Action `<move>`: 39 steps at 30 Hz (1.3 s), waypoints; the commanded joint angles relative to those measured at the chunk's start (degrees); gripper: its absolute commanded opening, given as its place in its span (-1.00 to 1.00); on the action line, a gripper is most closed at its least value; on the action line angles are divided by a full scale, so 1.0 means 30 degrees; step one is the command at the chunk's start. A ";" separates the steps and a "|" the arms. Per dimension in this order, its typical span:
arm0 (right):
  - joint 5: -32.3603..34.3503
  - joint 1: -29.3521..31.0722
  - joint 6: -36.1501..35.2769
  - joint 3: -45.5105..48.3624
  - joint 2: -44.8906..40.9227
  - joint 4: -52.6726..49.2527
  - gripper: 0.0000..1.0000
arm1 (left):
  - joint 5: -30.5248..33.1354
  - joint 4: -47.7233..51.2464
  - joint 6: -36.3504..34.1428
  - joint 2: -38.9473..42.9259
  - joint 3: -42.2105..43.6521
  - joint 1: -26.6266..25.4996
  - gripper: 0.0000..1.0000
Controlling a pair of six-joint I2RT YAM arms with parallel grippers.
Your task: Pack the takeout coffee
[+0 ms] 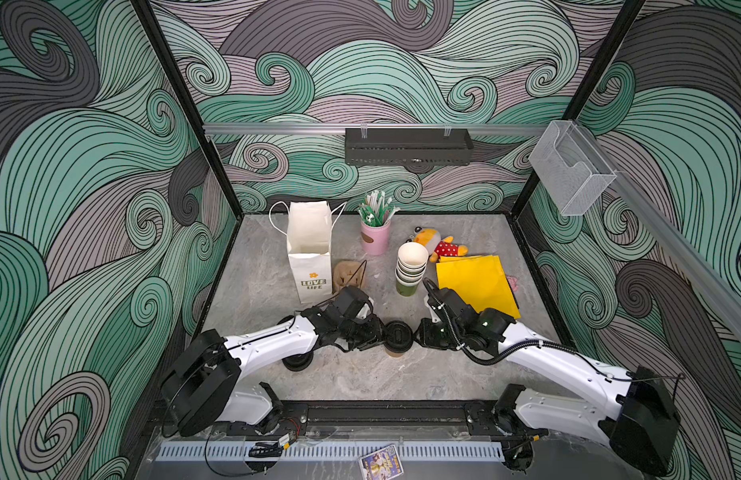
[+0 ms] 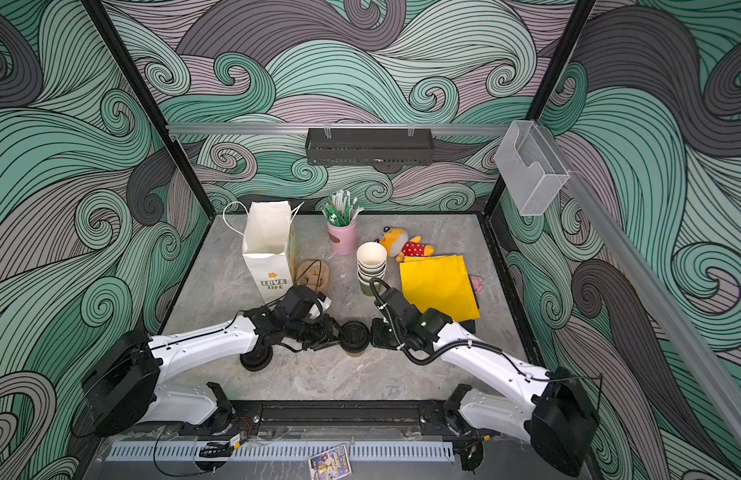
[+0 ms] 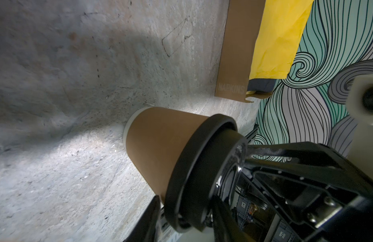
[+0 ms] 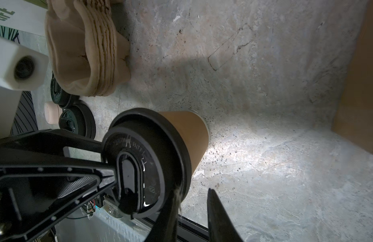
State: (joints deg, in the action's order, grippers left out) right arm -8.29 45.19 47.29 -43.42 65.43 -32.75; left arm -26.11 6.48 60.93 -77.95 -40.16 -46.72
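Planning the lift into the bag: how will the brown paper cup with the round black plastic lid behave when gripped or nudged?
The brown paper cup probably dents under a hard squeeze, being thin paper. Narrower at its base than its rim, it may tip if nudged high. Its pressed-on black plastic lid might pop off.

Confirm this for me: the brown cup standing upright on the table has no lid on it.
Wrong about the lid. The brown cup standing upright on the table has a black lid on it, as the right wrist view shows.
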 commanded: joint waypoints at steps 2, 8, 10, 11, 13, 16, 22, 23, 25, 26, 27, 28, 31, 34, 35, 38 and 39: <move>0.0674 -0.0429 -0.0391 -0.0494 0.0609 0.0454 -0.51 | 0.0557 0.1267 -0.0336 -0.0596 -0.0177 -0.0306 -0.22; 0.0149 -0.0444 -0.0122 -0.0673 0.1699 0.1558 -0.57 | 0.0595 0.1345 -0.0329 -0.0544 -0.0117 -0.0308 -0.22; -0.0020 -0.0444 -0.0032 -0.0674 0.1804 0.1783 -0.58 | 0.0588 0.1343 -0.0328 -0.0500 -0.0114 -0.0332 -0.22; 0.0008 -0.0438 -0.0003 -0.0674 0.1750 0.1781 -0.58 | 0.0616 0.1372 -0.0328 -0.0480 -0.0112 -0.0331 -0.23; 0.0469 -0.0443 0.0085 -0.0725 0.1481 0.1613 -0.58 | 0.0617 0.1389 -0.0342 -0.0444 -0.0096 -0.0313 -0.23; 0.1775 -0.0437 0.0231 -0.0933 0.1015 0.0781 -0.50 | 0.0617 0.1330 -0.0328 -0.0485 -0.0111 -0.0335 -0.22; 0.1249 -0.0445 0.0182 -0.0976 0.0608 0.1424 -0.43 | 0.0610 0.1446 -0.0354 -0.0484 -0.0159 -0.0325 -0.22; 0.0842 -0.0449 0.0175 -0.1023 0.0825 0.1567 -0.44 | 0.0617 0.1469 -0.0372 -0.0447 -0.0162 -0.0326 -0.22; 0.0352 -0.0444 0.0232 -0.1018 0.1143 0.1868 -0.46 | 0.0595 0.1503 -0.0366 -0.0451 -0.0198 -0.0333 -0.23; 0.0282 -0.0449 0.0277 -0.0956 0.1258 0.2019 -0.46 | 0.0588 0.1528 -0.0358 -0.0452 -0.0198 -0.0319 -0.23; 0.0339 -0.0459 0.0315 -0.0966 0.1358 0.1990 -0.47 | 0.0587 0.1531 -0.0373 -0.0442 -0.0195 -0.0315 -0.22; 0.0362 -0.0449 0.0321 -0.0965 0.1443 0.1991 -0.48 | 0.0598 0.1532 -0.0358 -0.0428 -0.0202 -0.0309 -0.23; 0.0402 -0.0458 0.0307 -0.1052 0.1806 0.1824 -0.51 | 0.0588 0.1577 -0.0358 -0.0427 -0.0197 -0.0321 -0.23; 0.0479 -0.0478 0.0379 -0.1112 0.2032 0.1704 -0.55 | 0.0573 0.1562 -0.0358 -0.0454 -0.0242 -0.0321 -0.23; 0.0425 -0.0473 0.0380 -0.1086 0.2058 0.1742 -0.56 | 0.0559 0.1591 -0.0372 -0.0449 -0.0250 -0.0330 -0.23; 0.0260 -0.0466 0.0411 -0.1082 0.2264 0.1732 -0.57 | 0.0562 0.1590 -0.0404 -0.0452 -0.0294 -0.0310 -0.23; 0.0151 -0.0478 0.0436 -0.1055 0.2360 0.1747 -0.57 | 0.0581 0.1616 -0.0397 -0.0466 -0.0294 -0.0322 -0.23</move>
State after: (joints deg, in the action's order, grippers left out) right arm -6.90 43.79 47.53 -45.52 71.79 -27.20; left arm -26.06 6.55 60.88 -77.95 -40.29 -47.07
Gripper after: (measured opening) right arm 0.216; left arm 0.385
